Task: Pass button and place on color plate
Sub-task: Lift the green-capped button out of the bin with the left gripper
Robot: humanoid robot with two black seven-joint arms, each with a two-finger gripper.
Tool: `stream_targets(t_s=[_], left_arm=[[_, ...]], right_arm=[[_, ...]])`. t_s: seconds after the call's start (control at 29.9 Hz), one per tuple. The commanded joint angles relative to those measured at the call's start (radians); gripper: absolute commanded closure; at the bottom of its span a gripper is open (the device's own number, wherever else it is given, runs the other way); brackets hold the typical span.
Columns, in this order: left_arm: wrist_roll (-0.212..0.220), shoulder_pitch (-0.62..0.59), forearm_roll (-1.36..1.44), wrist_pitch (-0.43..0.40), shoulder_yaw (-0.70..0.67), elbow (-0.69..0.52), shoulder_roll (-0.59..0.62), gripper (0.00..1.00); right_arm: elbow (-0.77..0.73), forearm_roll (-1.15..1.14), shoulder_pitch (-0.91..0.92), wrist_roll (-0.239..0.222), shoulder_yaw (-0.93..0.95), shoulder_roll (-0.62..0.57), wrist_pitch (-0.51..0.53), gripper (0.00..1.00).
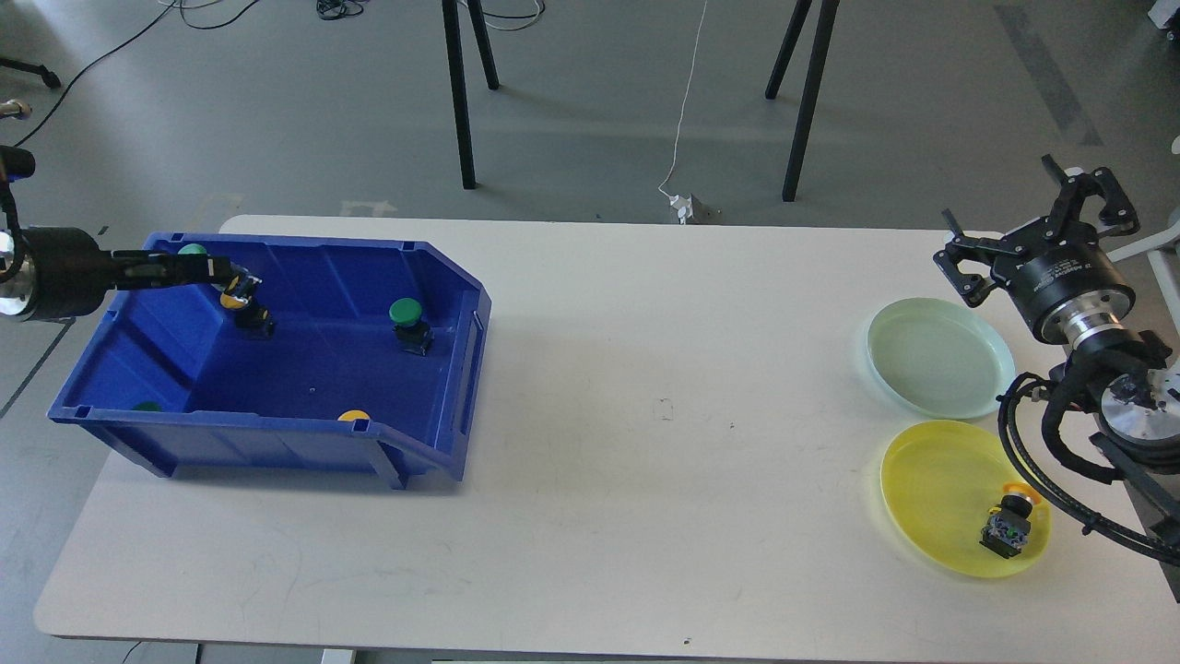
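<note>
1. Head view shows my left gripper (pixel 241 288) reaching into the blue plastic bin (pixel 442 369), its fingers closed around a yellow-capped push button with a black body (pixel 247 310) near the bin's back left; whether the hold is firm I cannot tell, the fingers are small and dark
2. My right gripper (pixel 1032 221) hangs past the table's right edge beyond the pale green plate (pixel 936 355), fingers spread wide, holding nothing
3. Risk: the hold looks to sit high on the cap, so the heavy body could swing or slip out as I lift
4. Risk: the tall bin wall is close on my left; a low exit could catch it and drag the bin
5. Risk: a green-capped button (pixel 408 323) stands nearby, and more caps show by the walls; a careless sweep could tip them
6. Risk: at handover my arms are well apart, so a mistimed release drops the button onto the white table (pixel 590 443)
7. Risk: the yellow plate (pixel 931 489) already holds a yellow button (pixel 1009 530) near its right edge; setting down too close could knock it off
</note>
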Motion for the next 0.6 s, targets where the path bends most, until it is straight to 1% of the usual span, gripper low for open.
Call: stream_targets(t_s=[0.0, 0.17, 0.23, 0.33, 0.43, 0.57], left_arm=[[0.0, -0.001, -0.076, -0.034, -0.086, -0.155, 0.082, 0.88], [0.0, 0.002, -0.211, -0.034, -0.174, -0.326, 0.16, 0.88], [0.0, 0.005, -0.274, -0.034, -0.182, -0.384, 0.185, 0.88], [0.0, 0.01, -0.359, -0.034, -0.18, -0.43, 0.177, 0.88], [0.0, 0.01, -0.458, -0.034, -0.185, -0.461, 0.101, 0.88], [0.0, 0.008, -0.549, -0.034, -0.209, -0.452, -0.071, 0.88]], right_arm=[[-0.003, 0.0, 0.001, 0.0, 0.0, -0.001, 0.001, 0.01], [-0.003, 0.0, 0.001, 0.0, -0.001, -0.029, 0.001, 0.01], [0.006, -0.006, 0.001, 0.0, -0.003, -0.066, 0.002, 0.01], [0.008, -0.011, 0.001, -0.009, -0.007, -0.141, 0.013, 0.01], [0.028, -0.056, 0.002, -0.038, -0.026, -0.149, 0.034, 0.01], [0.133, -0.231, 0.002, -0.058, -0.105, -0.149, 0.037, 0.01]])
